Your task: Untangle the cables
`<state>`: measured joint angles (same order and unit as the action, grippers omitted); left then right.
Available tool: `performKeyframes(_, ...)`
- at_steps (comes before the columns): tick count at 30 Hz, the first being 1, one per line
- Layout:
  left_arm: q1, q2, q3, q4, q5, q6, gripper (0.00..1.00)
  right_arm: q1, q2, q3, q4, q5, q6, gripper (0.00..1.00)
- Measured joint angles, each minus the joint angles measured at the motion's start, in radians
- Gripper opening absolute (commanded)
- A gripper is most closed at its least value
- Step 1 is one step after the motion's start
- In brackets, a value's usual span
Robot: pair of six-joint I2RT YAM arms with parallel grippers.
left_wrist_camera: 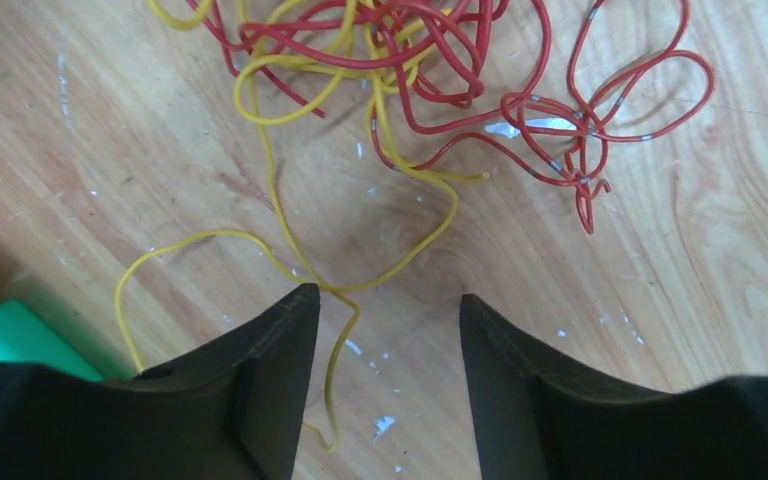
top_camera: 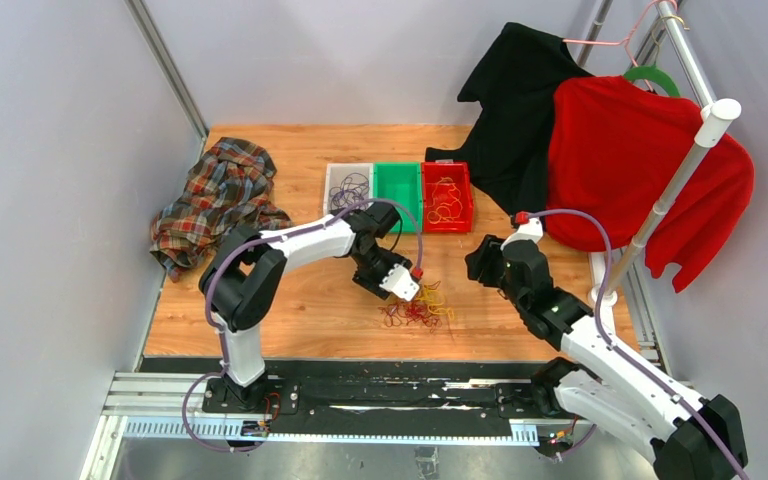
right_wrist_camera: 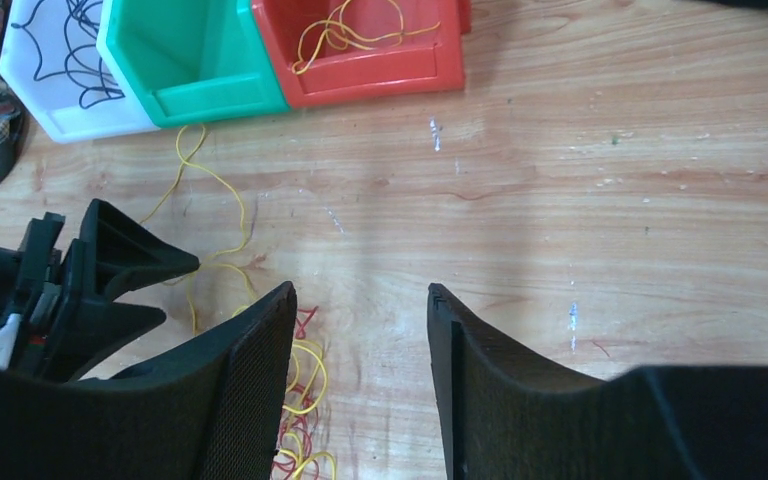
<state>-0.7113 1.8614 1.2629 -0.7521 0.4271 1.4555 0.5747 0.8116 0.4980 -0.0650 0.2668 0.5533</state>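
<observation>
While both arms hang over the wooden table (top_camera: 290, 300), the cables (top_camera: 418, 308) lie in a loose red and yellow tangle on the bare wood near its front edge, between the two grippers. The left gripper (top_camera: 412, 292) hovers at the tangle's left side, jaws spread. Its wrist camera shows a single yellow strand (left_wrist_camera: 280, 210) running out of the red loops (left_wrist_camera: 460, 60) and crossing the gap between the black fingers (left_wrist_camera: 270, 380), pinched by neither. The right gripper (top_camera: 480, 262), just right of the heap, also stands with jaws spread and wood and the edge of the tangle showing between them.

Behind the tangle, three small bins sit touching in a row. The white bin (top_camera: 348, 166), on the left, holds dark purple wires (top_camera: 350, 190). The green bin (top_camera: 397, 190) in the middle shows its plain floor. The red bin (top_camera: 447, 228), on the right, holds a curl of yellow wires (top_camera: 445, 200). Seen from the right wrist, one yellow wire trails up to the foot of the green bin.

A plaid cloth (top_camera: 215, 200) lies bunched at the table's left edge. A black garment (top_camera: 520, 110) and a red garment (top_camera: 640, 170) hang from a rack on the right.
</observation>
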Motion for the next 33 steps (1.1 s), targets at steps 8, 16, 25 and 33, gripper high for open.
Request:
performKeyframes(8,-0.021,-0.074,-0.147,0.227,-0.089,0.021,0.01,0.0,0.03,0.0,0.003,-0.048,0.005,0.33)
performKeyframes(16,-0.013,-0.142,-0.018,0.17,-0.149,-0.111,0.01,0.0,0.042,0.0,0.047,-0.11,0.005,0.5)
performKeyframes(25,-0.007,-0.396,0.288,-0.1,-0.147,-0.278,0.01,0.066,0.047,-0.01,0.22,-0.225,-0.078,0.66)
performKeyframes(33,-0.007,-0.54,0.407,-0.185,-0.121,-0.379,0.0,0.27,0.214,0.122,0.348,-0.232,-0.225,0.67)
